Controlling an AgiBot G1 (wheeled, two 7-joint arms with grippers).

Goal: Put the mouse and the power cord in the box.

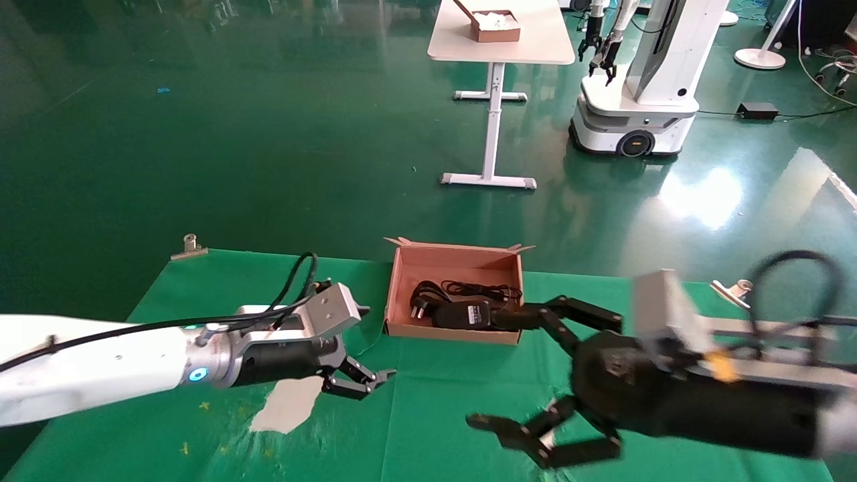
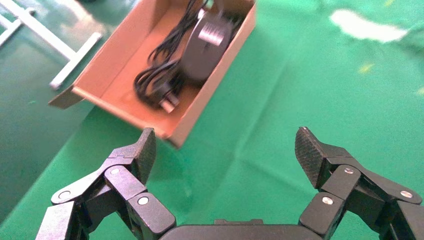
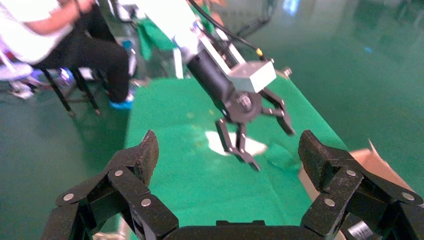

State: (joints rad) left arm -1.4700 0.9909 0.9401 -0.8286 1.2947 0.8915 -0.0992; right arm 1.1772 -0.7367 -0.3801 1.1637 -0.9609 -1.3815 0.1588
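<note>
Green-clothed table (image 1: 428, 415): box (image 1: 400, 281) holds mouse (image 1: 462, 314), power cord (image 1: 428, 294); left gripper (image 1: 365, 381), right gripper (image 1: 512, 375) both spread, empty.

You have one box (image 1: 455, 268) on your green table (image 1: 415, 415), holding one mouse (image 1: 462, 314) and one power cord (image 1: 428, 294). Two grippers, left (image 1: 375, 383) and right (image 1: 515, 381), are in view, plus two metal clips (image 1: 189, 246) at the table's far corners.

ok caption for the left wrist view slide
Open left gripper above the green cloth, facing the box that holds the power cord.
</note>
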